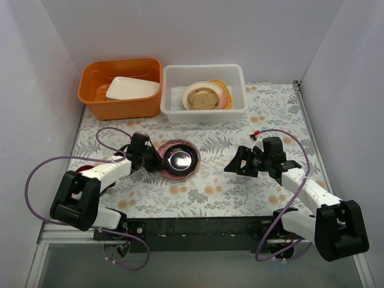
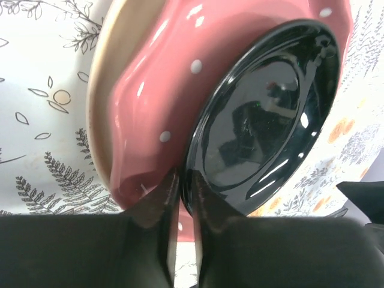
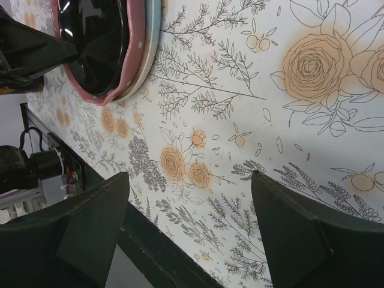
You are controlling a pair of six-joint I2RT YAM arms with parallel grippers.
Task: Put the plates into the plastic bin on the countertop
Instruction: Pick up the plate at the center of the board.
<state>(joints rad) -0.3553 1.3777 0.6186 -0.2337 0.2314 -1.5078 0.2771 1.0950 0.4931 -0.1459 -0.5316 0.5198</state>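
- Counter [image 1: 240, 189]: pale surface printed with grey ferns and orange flowers, filling the middle of the overhead view.
- White bin [image 1: 204, 68]: upper centre of the frame, on the counter and just right of the orange tub [image 1: 96, 103].
- Plates in the bin [image 1: 203, 97]: a round cream plate lay uppermost, with pink and orange edges showing at its right.
- White dish [image 1: 132, 88]: lay tilted inside the orange tub.
- Plate stack, left of centre on the counter: small black plate [image 2: 264, 120] on top, pink dotted plate [image 2: 156, 90] beneath it, and a pale plate [image 2: 101, 96] at the bottom.
- Left end effector [image 2: 185, 193]: narrow, with the near rim of the small black plate pinched between its fingers [image 2: 167, 201].
- Right end effector [image 3: 189, 180]: spread wide, holding nothing, above bare counter right of centre and well apart from the stack.
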